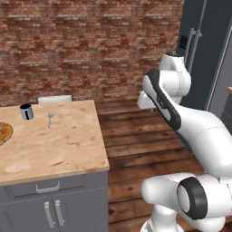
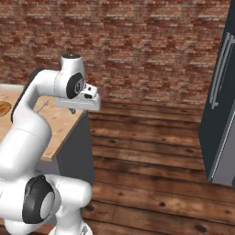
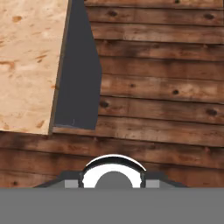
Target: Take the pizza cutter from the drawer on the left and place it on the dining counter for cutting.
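Red brick wall [image 1: 90, 45] runs across the back of the kitchen, above a floor [image 1: 140, 136] of dark wooden planks. At the left stands the counter [image 1: 50, 145], a pale wood-grain top with reddish streaks on a dark grey base; its long sides run away from the robot toward the wall. On its far left edge lies part of a round golden-brown pizza [image 1: 3, 133]. Behind that stands a small dark can [image 1: 26, 112], upright, and just to its right lies a small silver fork-like utensil [image 1: 50, 118], its long axis pointing roughly toward the wall. A white chair back [image 1: 54, 99] shows behind the counter's far edge. Under the near edge sits the drawer [image 1: 47, 187], closed, its short silver bar handle lying level, with two cabinet doors [image 1: 54, 213] with upright handles below it. The pizza cutter cannot be made out anywhere.

To the right of the counter the white arm bends over the floor, and the claw [image 2: 87, 103] hangs just past the counter's right edge, pointing down at the planks. Whether its jaws stand apart or together cannot be told. A tall dark fridge [image 1: 204, 50] with long vertical handles stands at the far right.
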